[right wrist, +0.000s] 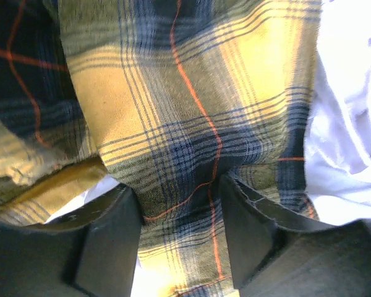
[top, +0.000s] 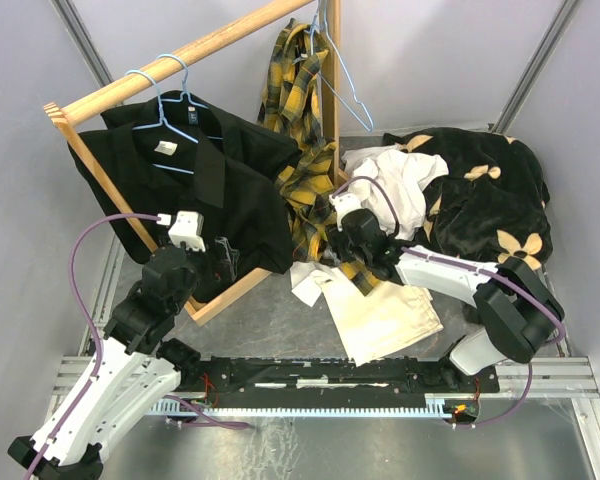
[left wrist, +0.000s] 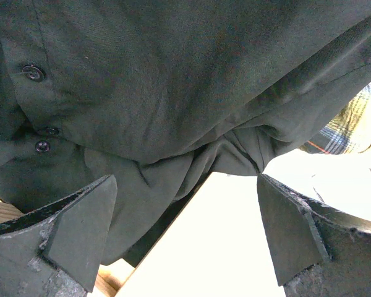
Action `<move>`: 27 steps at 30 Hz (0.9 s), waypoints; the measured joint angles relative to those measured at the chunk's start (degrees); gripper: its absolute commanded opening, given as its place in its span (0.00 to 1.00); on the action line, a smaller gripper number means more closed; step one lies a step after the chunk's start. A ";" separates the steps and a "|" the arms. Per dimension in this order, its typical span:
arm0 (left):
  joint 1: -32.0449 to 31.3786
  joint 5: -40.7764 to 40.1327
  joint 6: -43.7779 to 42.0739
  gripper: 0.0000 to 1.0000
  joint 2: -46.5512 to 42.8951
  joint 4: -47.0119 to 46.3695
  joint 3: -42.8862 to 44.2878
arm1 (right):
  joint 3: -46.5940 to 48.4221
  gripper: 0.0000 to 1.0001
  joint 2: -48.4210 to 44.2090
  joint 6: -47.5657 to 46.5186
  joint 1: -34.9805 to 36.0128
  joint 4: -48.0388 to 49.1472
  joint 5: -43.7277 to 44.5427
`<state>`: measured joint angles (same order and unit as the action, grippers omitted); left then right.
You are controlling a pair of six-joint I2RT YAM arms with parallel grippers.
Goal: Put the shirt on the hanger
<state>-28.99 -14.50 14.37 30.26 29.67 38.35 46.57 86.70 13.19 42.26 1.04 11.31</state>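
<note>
1. The left gripper (left wrist: 185,185) was seen spread wide with nothing between its fingers. Only a black shirt (top: 215,170) was found directly ahead of and above it, and the plaid shirt lay well off to its right.
2. The plaid shirt (top: 298,90) was draped down the upright post of the wooden rack (top: 180,55). Its long axis was laid from the top of the post down to the desk (top: 280,330), where its lower end was met by the right gripper.
3. The right gripper (right wrist: 176,185) was about half open, closing on a fold of that plaid cloth, which was between both fingers. The rest of the shirt rose ahead of and above it, so the right arm was judged much the nearer.
4. The hanger (top: 348,88) was hung high above and beyond the right gripper, just beside the shirt's upper end. Whether the collar was threaded on it could not be told.
</note>
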 measured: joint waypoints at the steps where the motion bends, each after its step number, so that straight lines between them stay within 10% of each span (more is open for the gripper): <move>1: 0.00 0.00 0.00 1.00 -0.04 0.00 -0.02 | 0.42 0.52 0.00 0.07 0.00 0.17 0.90; 4: -0.02 0.00 0.00 1.00 -0.07 0.00 -0.07 | 2.49 0.48 0.02 0.24 0.00 0.42 3.02; 10: 0.00 0.00 0.00 1.00 -0.11 -0.02 -0.07 | 7.04 0.08 0.50 0.04 0.00 0.66 4.63; 27: 0.00 -0.07 0.00 1.00 -0.48 0.00 -0.07 | 28.15 0.09 23.34 18.91 -0.15 15.45 -12.66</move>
<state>-28.99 -14.57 14.37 29.78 29.67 38.28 74.72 110.04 32.10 42.11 16.49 -1.34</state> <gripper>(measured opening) 0.997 0.082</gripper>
